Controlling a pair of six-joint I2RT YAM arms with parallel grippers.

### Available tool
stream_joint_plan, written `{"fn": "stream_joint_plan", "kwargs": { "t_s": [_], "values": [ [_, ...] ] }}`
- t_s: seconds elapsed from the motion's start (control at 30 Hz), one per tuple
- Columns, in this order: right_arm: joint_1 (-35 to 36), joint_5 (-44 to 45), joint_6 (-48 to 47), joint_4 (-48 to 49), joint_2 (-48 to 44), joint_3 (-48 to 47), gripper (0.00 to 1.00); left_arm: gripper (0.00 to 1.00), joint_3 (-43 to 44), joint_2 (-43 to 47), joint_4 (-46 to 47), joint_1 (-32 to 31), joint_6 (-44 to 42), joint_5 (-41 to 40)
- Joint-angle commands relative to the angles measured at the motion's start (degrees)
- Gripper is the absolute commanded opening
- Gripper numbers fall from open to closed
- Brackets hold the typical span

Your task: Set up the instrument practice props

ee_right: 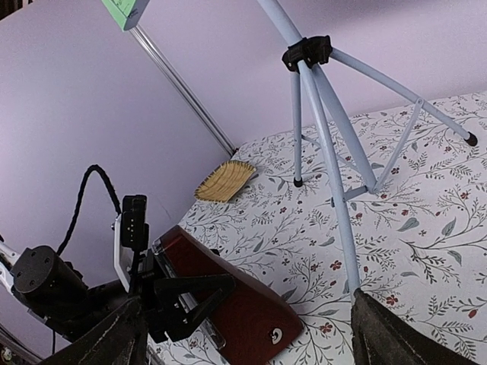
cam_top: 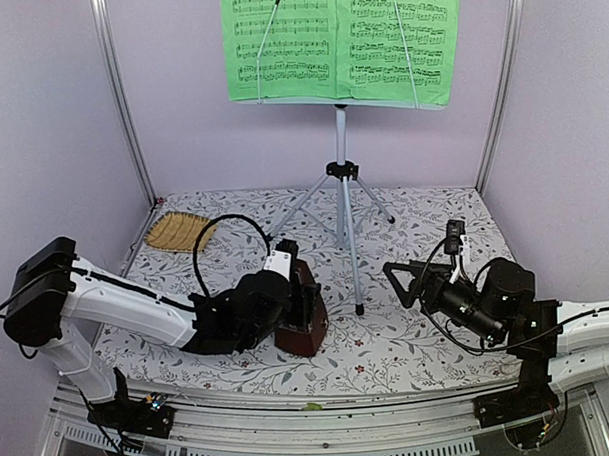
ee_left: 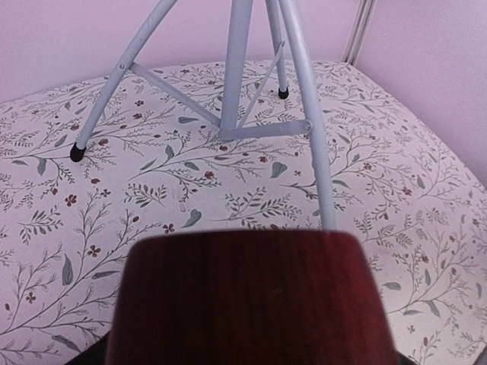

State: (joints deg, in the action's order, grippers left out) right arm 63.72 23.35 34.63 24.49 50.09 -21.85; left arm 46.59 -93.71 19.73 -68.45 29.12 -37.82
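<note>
The pale blue music stand (cam_top: pixel 341 167) rises at the back on silver tripod legs (ee_left: pixel 236 68), and the green sheet-music booklet (cam_top: pixel 338 42) lies open on it. The dark reddish-brown metronome (cam_top: pixel 305 313) sits left of the tripod's near leg, with my left gripper (cam_top: pixel 287 299) shut on its sides. It fills the bottom of the left wrist view, metronome (ee_left: pixel 243 296), hiding the fingers. In the right wrist view one black finger (ee_right: pixel 190 293) lies against the metronome (ee_right: pixel 251 312). My right gripper (cam_top: pixel 397 285) hangs open and empty, right of the tripod and pointing towards the metronome.
A tan straw mat (cam_top: pixel 178 231) lies at the back left corner of the floral cloth (cam_top: pixel 429 344), near the wall. Tripod feet (ee_left: pixel 77 152) spread across the middle. Metal frame posts (cam_top: pixel 125 104) and lilac walls close in the sides.
</note>
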Motion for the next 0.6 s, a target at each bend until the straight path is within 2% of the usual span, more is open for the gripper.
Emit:
{"fn": "stream_joint_plan", "kwargs": {
  "t_s": [0.0, 0.13, 0.37, 0.43, 0.57],
  "values": [
    [0.0, -0.7, 0.4, -0.4, 0.7, 0.8, 0.94, 0.22, -0.3, -0.1, 6.7, 0.5, 3.1, -2.5],
    [0.0, -0.8, -0.2, -0.4, 1.8, 0.4, 0.94, 0.47, -1.3, 0.1, 6.6, 0.0, 3.6, -2.9],
    [0.0, -3.3, 0.5, -0.8, 4.9, -0.8, 0.94, 0.84, -1.7, 0.8, 5.0, -1.4, 4.2, -2.6],
    [0.0, -4.0, 1.4, -0.8, 5.9, -0.9, 0.93, 0.90, -1.7, 1.3, 4.6, -1.9, 4.2, -2.0],
    [0.0, -5.6, 4.0, -0.8, 8.2, -1.4, 0.91, 0.94, -2.5, 3.2, 3.8, -2.6, 4.2, -0.9]
  ]
}}
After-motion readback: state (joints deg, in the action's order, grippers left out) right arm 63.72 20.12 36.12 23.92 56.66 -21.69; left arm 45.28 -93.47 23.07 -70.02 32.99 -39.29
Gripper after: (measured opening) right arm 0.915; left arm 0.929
